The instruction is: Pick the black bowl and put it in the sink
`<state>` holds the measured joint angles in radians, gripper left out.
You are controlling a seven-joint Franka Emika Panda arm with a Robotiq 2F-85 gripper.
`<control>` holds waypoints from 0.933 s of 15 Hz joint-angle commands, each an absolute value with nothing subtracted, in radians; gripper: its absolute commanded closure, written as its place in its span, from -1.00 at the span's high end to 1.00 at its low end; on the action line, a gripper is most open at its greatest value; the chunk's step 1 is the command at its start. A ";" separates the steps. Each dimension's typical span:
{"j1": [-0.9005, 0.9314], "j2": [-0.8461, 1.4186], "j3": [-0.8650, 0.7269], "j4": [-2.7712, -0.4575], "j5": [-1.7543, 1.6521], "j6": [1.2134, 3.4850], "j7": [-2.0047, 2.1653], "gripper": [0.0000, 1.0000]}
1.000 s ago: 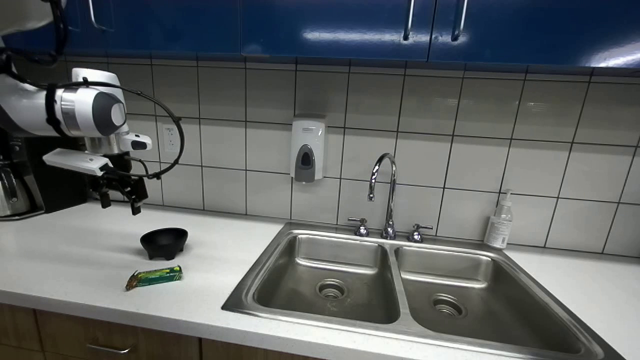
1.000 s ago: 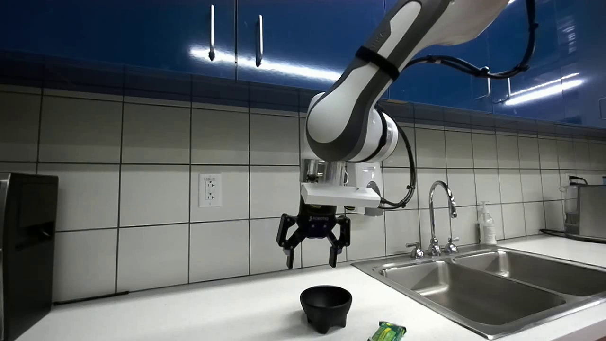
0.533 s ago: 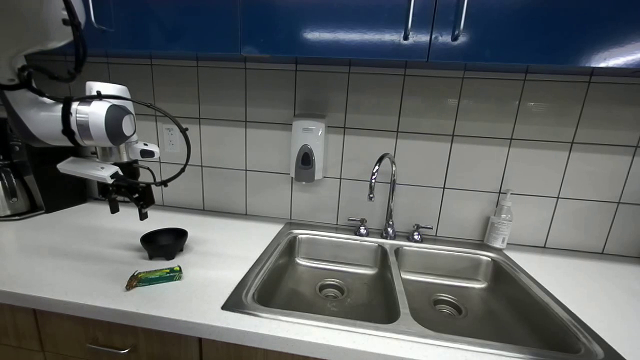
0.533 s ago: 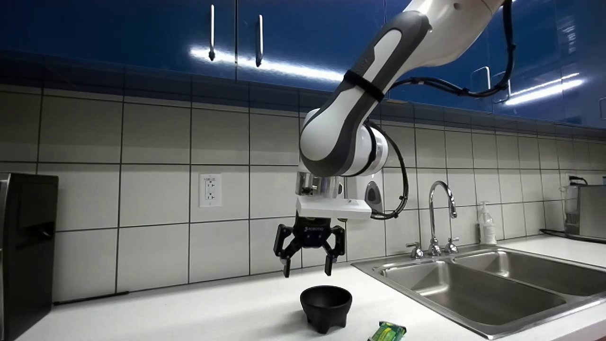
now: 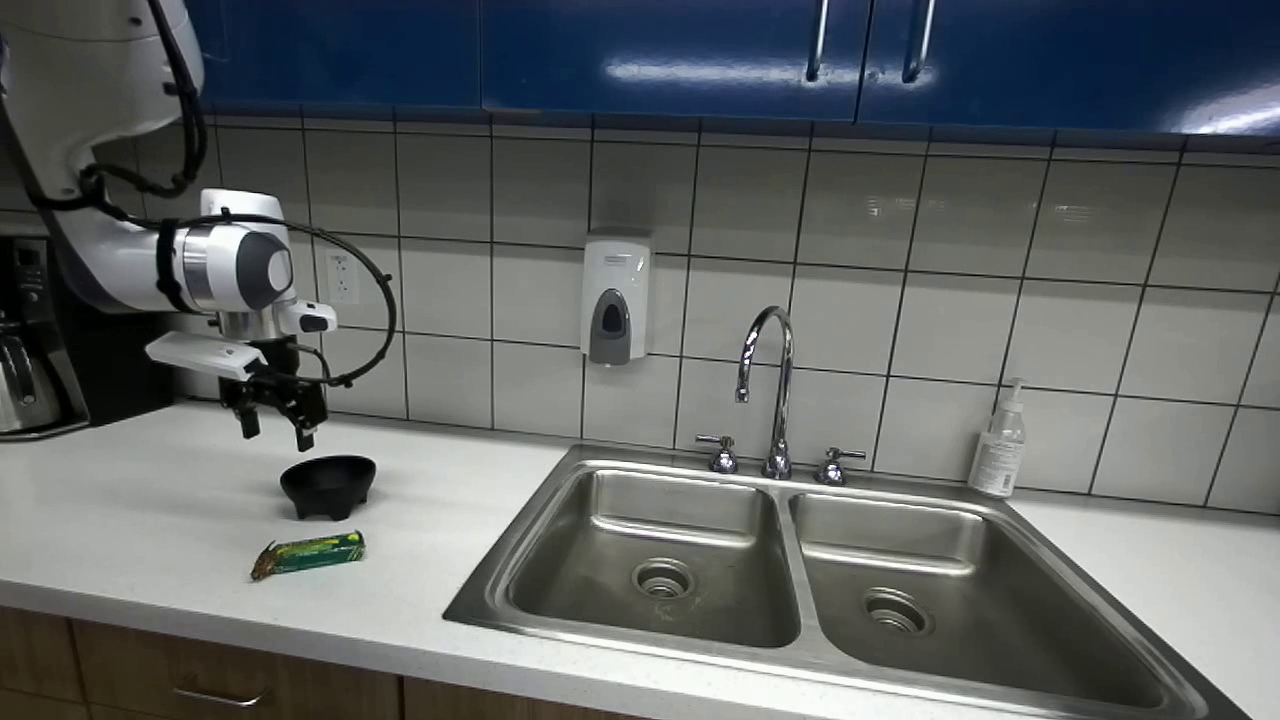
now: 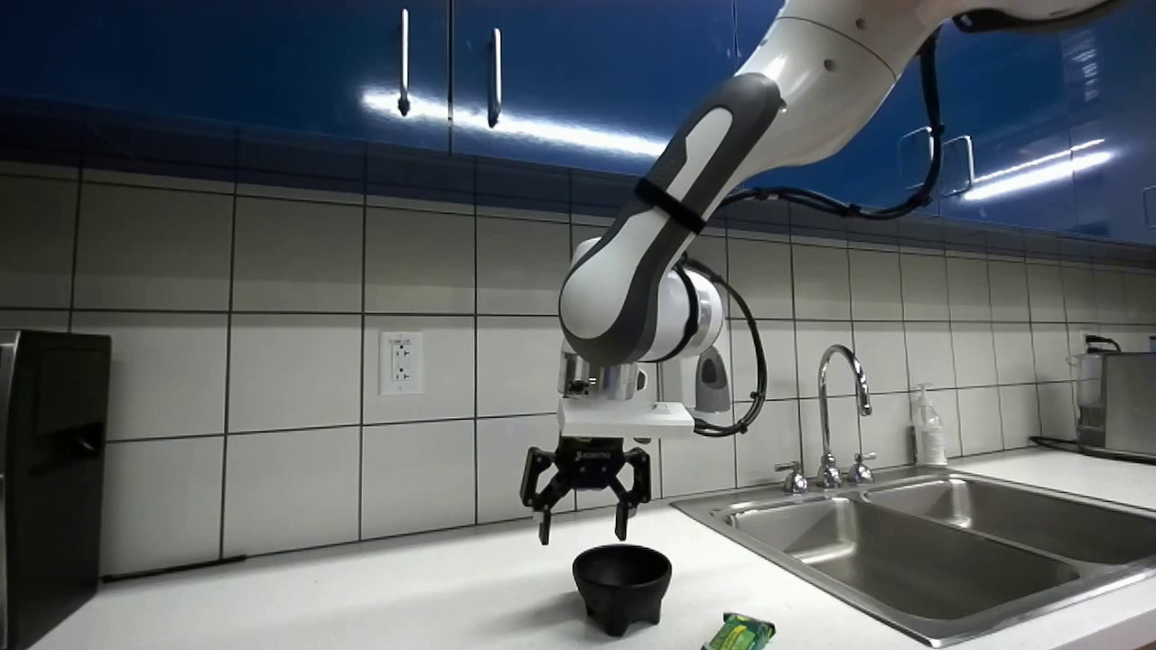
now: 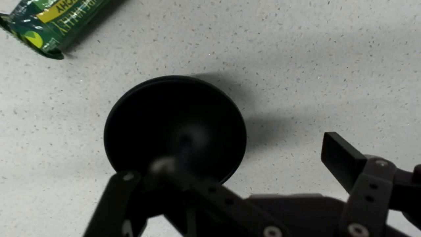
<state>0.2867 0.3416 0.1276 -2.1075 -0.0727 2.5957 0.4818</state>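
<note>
The black bowl stands upright on its short feet on the white counter, left of the sink in both exterior views; here it is again. My gripper is open and empty, with its fingertips just above the bowl's height and apart from it. In the wrist view my gripper has one finger overlapping the bowl, dark on dark. The other finger shows over bare counter to the right. The steel double-basin sink also shows in an exterior view.
A green packet lies in front of the bowl, and shows in the wrist view. A chrome faucet rises behind the sink. A pump bottle stands at the back right. A black coffee machine is at the far left.
My open gripper has come down closer to the bowl, shifting right in an exterior view and slightly left in an exterior view. The bowl and packet have not moved.
</note>
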 commanded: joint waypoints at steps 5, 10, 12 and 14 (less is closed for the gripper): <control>0.321 0.427 0.082 -2.020 -0.079 2.560 0.488 1.00; 0.322 0.460 0.071 -1.997 -0.068 2.550 0.482 1.00; 0.323 0.471 0.069 -1.988 -0.067 2.546 0.481 1.00; 0.324 0.480 0.067 -1.981 -0.065 2.542 0.480 1.00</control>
<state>0.3076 0.4612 0.0822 -2.0212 -0.0720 2.5844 0.4818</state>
